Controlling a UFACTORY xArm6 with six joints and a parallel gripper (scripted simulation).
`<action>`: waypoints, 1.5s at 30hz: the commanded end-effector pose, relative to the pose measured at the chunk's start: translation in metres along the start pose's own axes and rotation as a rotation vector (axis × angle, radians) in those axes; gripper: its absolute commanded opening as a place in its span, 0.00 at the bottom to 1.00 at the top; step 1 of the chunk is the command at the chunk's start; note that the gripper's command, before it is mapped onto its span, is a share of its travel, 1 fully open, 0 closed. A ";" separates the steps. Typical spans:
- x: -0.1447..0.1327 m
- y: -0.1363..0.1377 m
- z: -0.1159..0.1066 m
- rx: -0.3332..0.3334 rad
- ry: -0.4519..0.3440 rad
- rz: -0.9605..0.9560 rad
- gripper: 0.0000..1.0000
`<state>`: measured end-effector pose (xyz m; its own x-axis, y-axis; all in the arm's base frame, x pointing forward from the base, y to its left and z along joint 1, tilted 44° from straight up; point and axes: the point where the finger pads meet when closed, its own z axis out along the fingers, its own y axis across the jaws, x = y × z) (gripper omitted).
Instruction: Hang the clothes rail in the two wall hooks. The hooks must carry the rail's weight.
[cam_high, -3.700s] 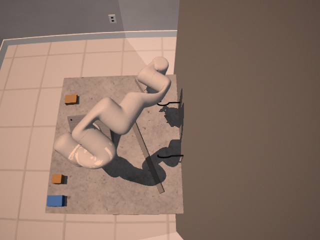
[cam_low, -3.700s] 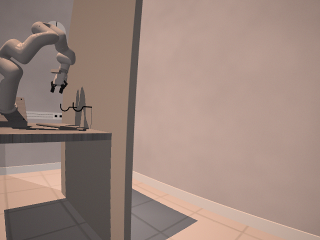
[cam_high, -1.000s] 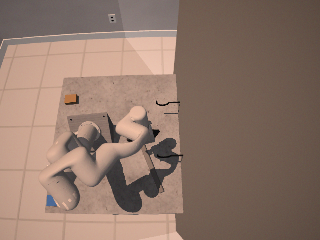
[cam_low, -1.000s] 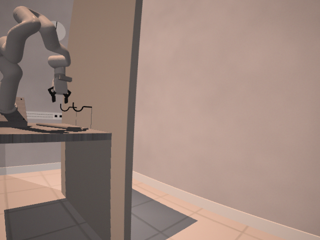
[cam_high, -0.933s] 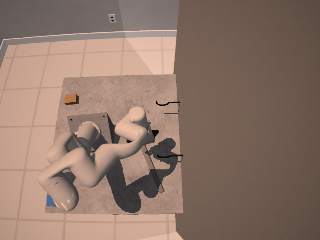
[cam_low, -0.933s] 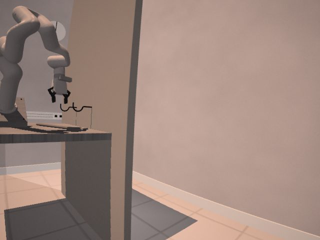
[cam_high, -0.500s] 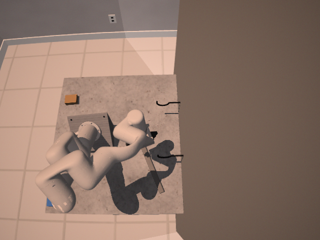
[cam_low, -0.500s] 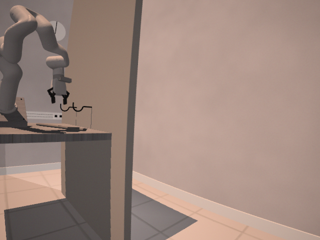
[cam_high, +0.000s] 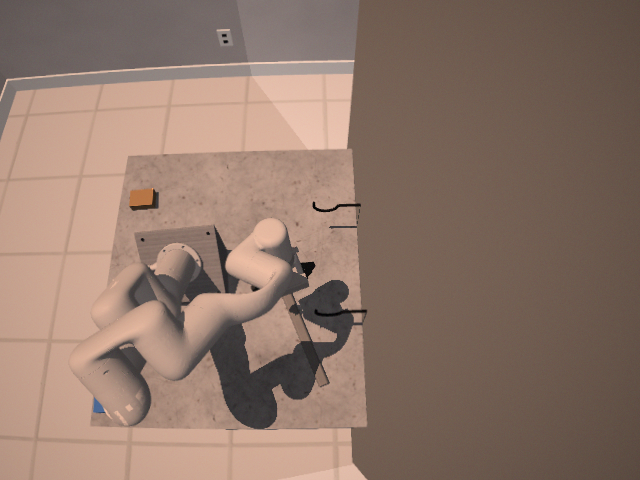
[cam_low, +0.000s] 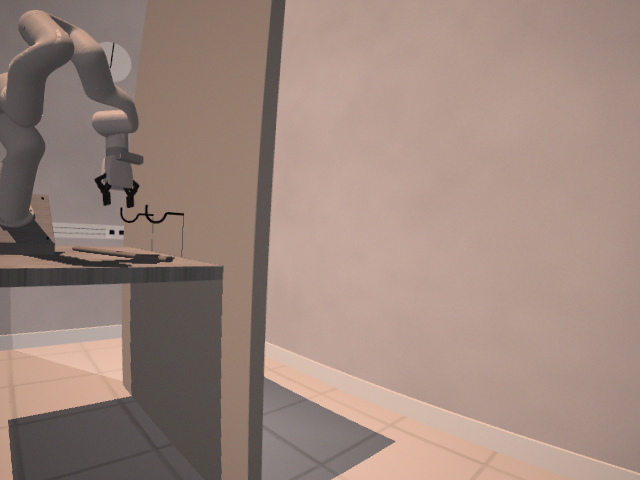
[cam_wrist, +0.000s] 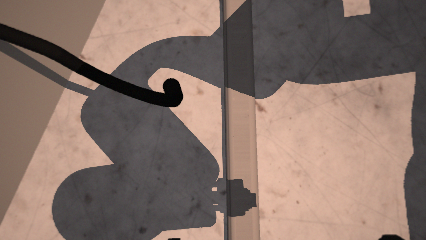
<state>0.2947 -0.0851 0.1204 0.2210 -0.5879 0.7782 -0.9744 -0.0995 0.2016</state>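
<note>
Wrist view: the long, flat, grey-brown clothes rail (cam_wrist: 240, 130) runs straight up the frame, lying flat on the speckled stone-look bench (cam_wrist: 325, 150), directly under the camera and partly in the arm's shadow. Progress judged nil on the hang itself: rail not yet picked up, neither hook loaded; what remains is the descent, grasp, lift, carry to the wall and lowering into both cradles. Top view shows the rail (cam_high: 310, 346) as a slim strip slanted across the bench, its far end hidden under the wrist, its near end toward the bench's front edge; it passes close under the tip of the nearer thin black wire wall hook (cam_high: 336, 312), while the farther matching hook (cam_high: 333, 206) is well apart from it. Both hooks are smooth, round-section, curled upward at the tip, projecting from the plain matte brown wall panel (cam_high: 491, 232). Black two-fingered gripper (cam_low: 117, 195) hangs above hook level, fingers (cam_low: 105, 193) spread wide with nothing between them. Glossy off-white arm (cam_high: 206, 315) has rounded links. Bench surface is mottled, faintly scratched. Small orange block (cam_high: 141, 197) sits well apart, in the far corner.
</note>
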 end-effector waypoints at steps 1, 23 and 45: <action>0.000 -0.001 -0.001 0.003 -0.001 0.001 1.00; -0.005 -0.001 0.030 0.002 0.000 0.001 1.00; -0.011 -0.001 0.063 0.002 0.000 0.001 1.00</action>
<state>0.2897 -0.1242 0.0794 0.2213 -0.5883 0.7778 -0.9743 -0.0993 0.2021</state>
